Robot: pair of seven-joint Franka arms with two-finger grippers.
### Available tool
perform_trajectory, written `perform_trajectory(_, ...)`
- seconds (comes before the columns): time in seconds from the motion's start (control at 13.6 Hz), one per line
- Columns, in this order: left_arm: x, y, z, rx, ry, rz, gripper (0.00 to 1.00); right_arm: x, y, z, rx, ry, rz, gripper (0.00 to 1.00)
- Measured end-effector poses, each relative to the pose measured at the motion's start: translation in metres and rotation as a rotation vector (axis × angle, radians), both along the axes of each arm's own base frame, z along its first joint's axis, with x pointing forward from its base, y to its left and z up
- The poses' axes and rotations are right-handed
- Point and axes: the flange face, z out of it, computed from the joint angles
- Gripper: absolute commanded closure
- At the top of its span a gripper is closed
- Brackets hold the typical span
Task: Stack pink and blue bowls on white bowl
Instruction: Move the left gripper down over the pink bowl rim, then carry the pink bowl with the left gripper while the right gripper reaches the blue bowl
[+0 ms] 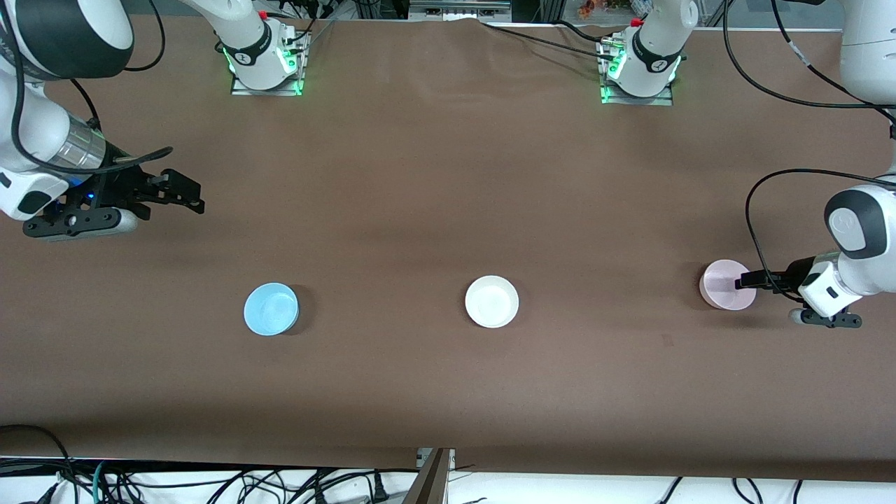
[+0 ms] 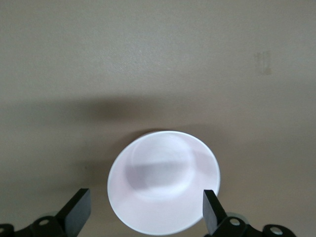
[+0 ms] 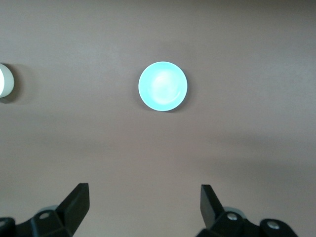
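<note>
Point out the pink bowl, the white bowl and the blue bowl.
pink bowl [image 1: 724, 285], front view, on its inside floor.
white bowl [image 1: 491, 301], front view, on its middle.
blue bowl [image 3: 162, 86], right wrist view, on its middle.

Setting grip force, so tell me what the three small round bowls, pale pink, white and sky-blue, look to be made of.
Pale pink bowl: likely thin plastic, smooth, soft sheen inside. White bowl: the same plain moulded look, probably plastic. Sky-blue bowl: even colour with a faint gloss, plastic too, it seems.

No readable text, label, brand, number or sign is showing on anything in these views.
</note>
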Motion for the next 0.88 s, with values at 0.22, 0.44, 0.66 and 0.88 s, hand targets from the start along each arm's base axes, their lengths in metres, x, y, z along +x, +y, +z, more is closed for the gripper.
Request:
perform_trajectory(0.22,-0.012,0.009,-0.019,-0.011,-0.016,0.003,0.11,0.005,-0.002,-0.012,-0.003,0.014,-0.007,0.01)
perform_trajectory(0.44,-0.02,0.013,-0.031,-0.024,-0.021,0.001,0.44,0.007,-0.008,-0.014,-0.004,0.015,-0.018,0.01)
perform_trajectory(0.66,-0.022,0.016,-0.032,-0.029,-0.023,0.004,0.73,0.008,-0.01,-0.015,-0.003,0.017,-0.021,0.01)
perform_trajectory(0.88,-0.022,0.016,-0.032,-0.029,-0.023,0.002,0.79,0.008,-0.009,-0.015,0.003,0.018,-0.023,0.01)
